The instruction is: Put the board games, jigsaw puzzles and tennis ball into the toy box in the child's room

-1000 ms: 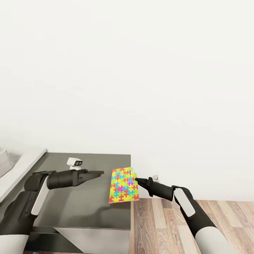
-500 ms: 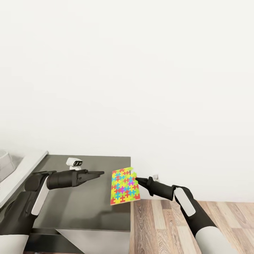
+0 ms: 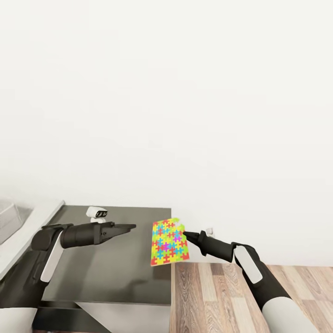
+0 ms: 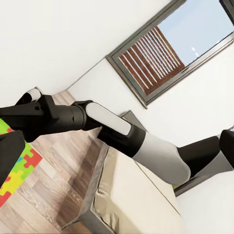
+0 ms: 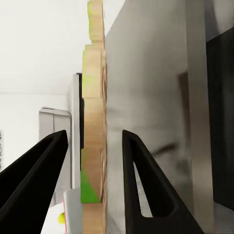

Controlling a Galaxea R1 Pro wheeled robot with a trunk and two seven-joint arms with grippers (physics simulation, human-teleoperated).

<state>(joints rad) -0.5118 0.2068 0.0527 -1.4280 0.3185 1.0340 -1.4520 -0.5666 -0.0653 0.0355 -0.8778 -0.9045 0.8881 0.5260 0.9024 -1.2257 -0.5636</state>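
1. The puzzle [image 3: 169, 242] hung in the air, tilted nearly upright, over the right edge of the dark-topped cabinet [image 3: 115, 273].
2. The right gripper [image 3: 185, 236] held the puzzle by its upper right edge; in the right wrist view the sheet [image 5: 93, 122] showed edge-on between the two dark fingers [image 5: 141, 185], whose tips were in view.
3. The left gripper [image 3: 132, 227] pointed toward the puzzle from the left, apart from it, its jaws wide open with nothing in them.
4. A small white camera stood on the left arm's wrist.
5. The pale table [image 3: 27, 226] lay just left of the cabinet, with a grey tray [image 3: 9, 217] at the frame's edge.
6. Wood floor [image 3: 217, 296] lay to the right, below the right arm.
7. The left wrist view took in the bed [image 4: 131, 200] and a dark-framed window [image 4: 165, 48].
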